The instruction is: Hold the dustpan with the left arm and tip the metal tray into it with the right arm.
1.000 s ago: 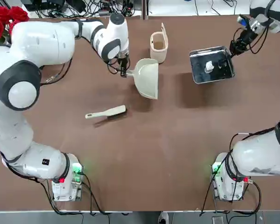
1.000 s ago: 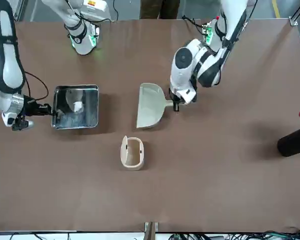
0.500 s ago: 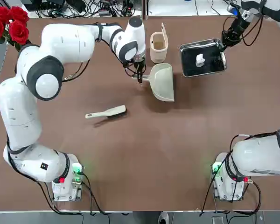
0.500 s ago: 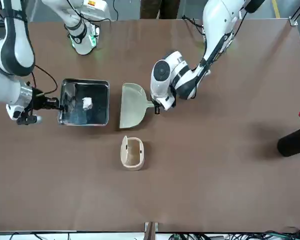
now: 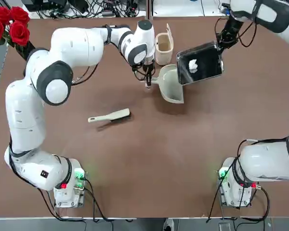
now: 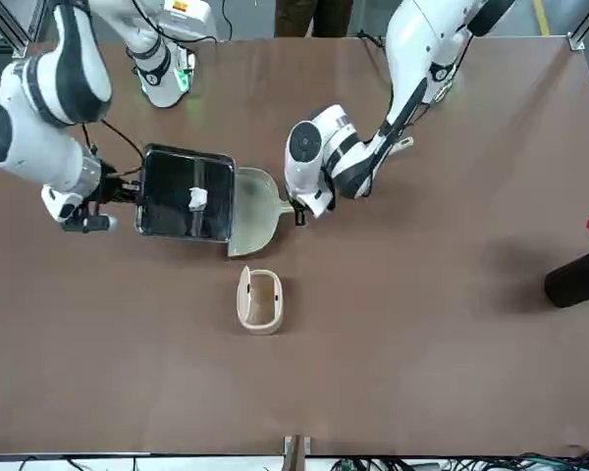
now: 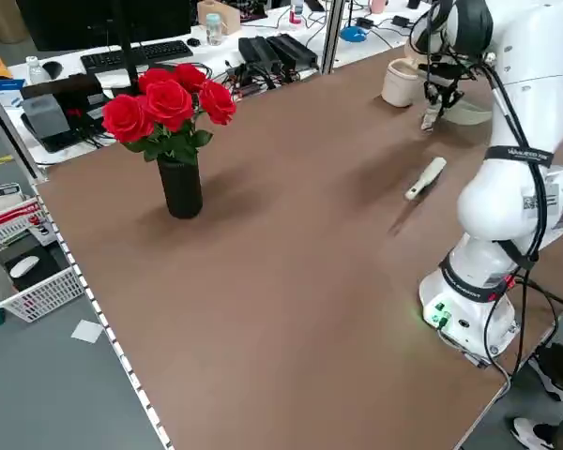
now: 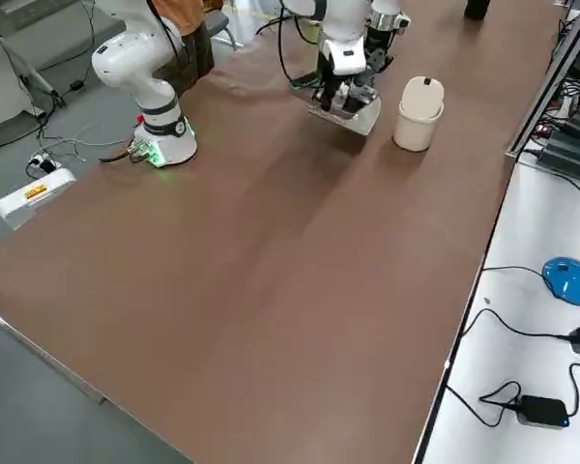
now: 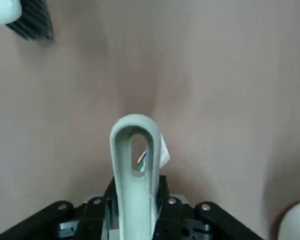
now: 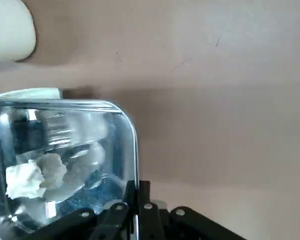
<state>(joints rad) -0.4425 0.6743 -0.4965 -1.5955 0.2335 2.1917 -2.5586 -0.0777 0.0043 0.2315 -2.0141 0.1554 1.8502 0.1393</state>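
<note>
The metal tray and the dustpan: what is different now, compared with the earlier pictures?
The metal tray, gripped by the right gripper, moved left and now overlaps the dustpan's edge from above. The dustpan, held by the left gripper, moved right. Both grips, the brush and the bin stayed as they were.

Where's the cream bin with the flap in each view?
Top: cream bin, upper middle.
Front: just below and left of centre.
Left side: near the top, right of centre.
Right side: upper right.
Left wrist: lower-right corner, cut off.
Right wrist: upper-left corner, cut off.
Shared landmark: brown tabletop.
</note>
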